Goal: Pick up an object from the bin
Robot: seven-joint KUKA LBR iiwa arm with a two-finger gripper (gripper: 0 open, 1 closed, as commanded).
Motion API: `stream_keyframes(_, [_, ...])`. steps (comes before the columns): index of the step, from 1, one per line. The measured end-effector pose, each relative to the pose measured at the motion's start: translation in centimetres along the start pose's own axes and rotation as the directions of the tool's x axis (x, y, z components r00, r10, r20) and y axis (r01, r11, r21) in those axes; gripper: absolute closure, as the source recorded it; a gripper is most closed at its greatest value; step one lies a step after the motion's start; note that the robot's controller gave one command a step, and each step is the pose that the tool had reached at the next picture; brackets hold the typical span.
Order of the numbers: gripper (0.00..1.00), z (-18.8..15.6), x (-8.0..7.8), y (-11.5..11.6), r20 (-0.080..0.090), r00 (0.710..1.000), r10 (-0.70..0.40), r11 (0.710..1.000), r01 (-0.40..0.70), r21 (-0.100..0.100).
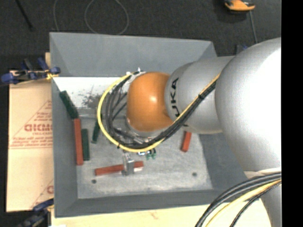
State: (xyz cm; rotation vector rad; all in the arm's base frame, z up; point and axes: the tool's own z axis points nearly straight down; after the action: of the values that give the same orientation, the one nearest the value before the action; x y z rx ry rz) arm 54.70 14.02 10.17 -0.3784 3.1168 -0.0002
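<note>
The long red stick point(109, 170) lies flat on the floor of the bin point(132, 56), close to the near wall, its length running roughly along that wall and its right end tipped slightly away from it. I see the gripper point(128, 168) down on this stick, towards its right end, pointing straight at the floor. Its metal tip crosses the stick, but I cannot tell how wide it stands or whether it has the stick in its grasp.

Directly above the red stick in the view sits the orange cover point(147, 100) on the wrist, with black and yellow cables point(106, 117) looping round its left side. The thick silver arm point(236, 93) comes in from the right and hides much of the bin's right half.

Left of the long red stick, near the bin's left wall, a second red stick point(78, 141) lies at right angles to it, and a dark green stick point(85, 144) lies just beside that one, on the side nearer the landmark. Further beyond these, another dark green stick point(68, 104) lies slanted along the left wall. A small dark green piece point(95, 134) shows between the pair and the cables. Right of the long red stick, well apart from it, a short red stick point(185, 141) lies just under the arm. Dark specks point(87, 98) dust the floor towards the far left corner.
</note>
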Motion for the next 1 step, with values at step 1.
stream_keyframes(1, [0.0, -0.36, 1.32, -0.37, -0.002, 0.973, -0.232, 0.973, 0.232, 0.0])
